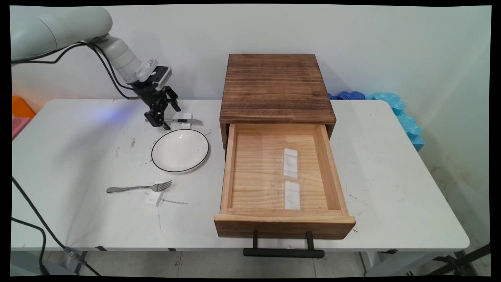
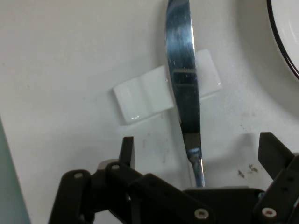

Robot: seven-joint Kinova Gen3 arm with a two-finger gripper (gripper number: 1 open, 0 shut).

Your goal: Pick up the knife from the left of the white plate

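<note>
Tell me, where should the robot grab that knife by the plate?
Probably the knife's narrow handle end, from straight above. The white rest props it off the table, leaving room beneath, and the open gripper already straddles that end.

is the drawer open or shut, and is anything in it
Open: the drawer is pulled well out of its wooden box, handle past the table's near edge. Two white rests lie inside.

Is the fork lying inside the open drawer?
No, the fork lies on the table left of the drawer, its tines on a white rest.
</note>
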